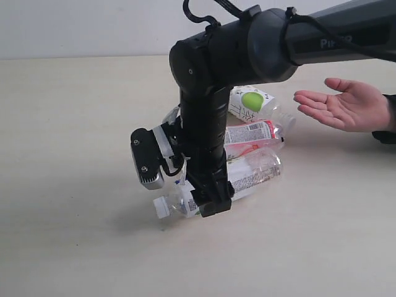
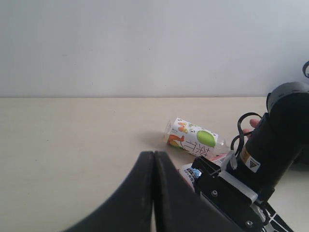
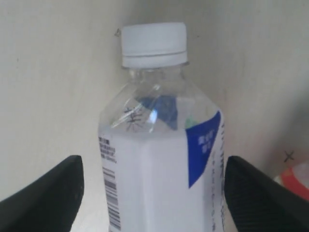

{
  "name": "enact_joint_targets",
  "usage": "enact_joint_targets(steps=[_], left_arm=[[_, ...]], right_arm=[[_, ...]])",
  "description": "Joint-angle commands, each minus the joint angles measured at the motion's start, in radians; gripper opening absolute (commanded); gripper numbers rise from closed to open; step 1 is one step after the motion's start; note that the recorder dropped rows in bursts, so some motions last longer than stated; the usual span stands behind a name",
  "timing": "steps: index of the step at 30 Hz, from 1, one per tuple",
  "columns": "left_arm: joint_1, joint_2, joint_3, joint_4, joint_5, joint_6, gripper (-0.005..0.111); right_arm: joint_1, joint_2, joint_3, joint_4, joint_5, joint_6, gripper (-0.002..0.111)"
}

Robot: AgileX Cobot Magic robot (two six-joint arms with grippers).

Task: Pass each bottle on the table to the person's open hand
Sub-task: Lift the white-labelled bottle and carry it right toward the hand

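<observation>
My right gripper (image 3: 152, 181) stands wide open, straddling the white-capped bottle (image 1: 247, 179), which lies on its side on the desk (image 1: 74, 154) at the near edge of the pile. In the right wrist view I see pale gaps between each finger and the label, so nothing is gripped yet. To do this well, I would close squarely on the labelled body rather than the tapering neck, squeeze gently because the thin plastic will likely give, then lift straight up before swinging away, so I don't drag its neighbours along. The open hand (image 1: 346, 105) waits palm up, beyond the pile on the right, well apart from the gripper. My left gripper (image 2: 153, 159) is pressed fully shut with nothing in it.

Counting: one hand, two grippers, and three bottles for certain: this one, the red-and-white bottle (image 1: 253, 132) just behind it, and the green-apple bottle (image 1: 250, 102) farthest back. A scrap of clear plastic (image 1: 170, 116) behind the arm (image 1: 204, 117) may be a fourth; I cannot tell.
</observation>
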Motion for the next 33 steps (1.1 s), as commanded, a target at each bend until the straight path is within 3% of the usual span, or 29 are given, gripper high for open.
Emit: enact_joint_targets(steps=[1, 11, 13, 16, 18, 19, 20, 26, 30, 33], left_arm=[[0.003, -0.009, 0.003, -0.003, -0.017, 0.001, 0.001], [0.003, -0.009, 0.003, -0.003, -0.017, 0.001, 0.001], [0.003, -0.009, 0.003, -0.003, -0.017, 0.001, 0.001], [0.003, -0.009, 0.003, -0.003, -0.017, 0.001, 0.001], [0.003, -0.009, 0.003, -0.003, -0.017, 0.001, 0.001], [0.003, -0.009, 0.003, -0.003, -0.017, 0.001, 0.001], [0.003, -0.009, 0.003, -0.003, -0.017, 0.001, 0.001], [0.003, -0.009, 0.003, -0.003, -0.017, 0.001, 0.001], [0.003, -0.009, 0.003, -0.003, -0.017, 0.001, 0.001], [0.003, -0.009, 0.003, -0.003, -0.017, 0.001, 0.001]], right_arm=[[0.001, 0.023, 0.0, -0.002, -0.017, 0.007, 0.076], [0.001, 0.042, 0.0, 0.002, -0.023, 0.036, 0.073], [0.001, 0.042, 0.0, 0.002, -0.023, 0.045, 0.064], [0.001, 0.042, 0.0, 0.007, 0.0, 0.047, 0.042], [0.001, 0.042, 0.0, 0.03, 0.033, 0.047, 0.023], [0.001, 0.042, -0.002, 0.049, 0.085, 0.045, 0.006], [0.001, 0.04, -0.002, 0.058, 0.099, 0.045, 0.0], [0.001, -0.039, -0.004, 0.095, 0.179, 0.102, 0.0], [0.001, -0.121, -0.073, -0.038, 0.199, 0.429, 0.0], [-0.007, -0.168, -0.131, -0.151, 0.199, 0.555, 0.0]])
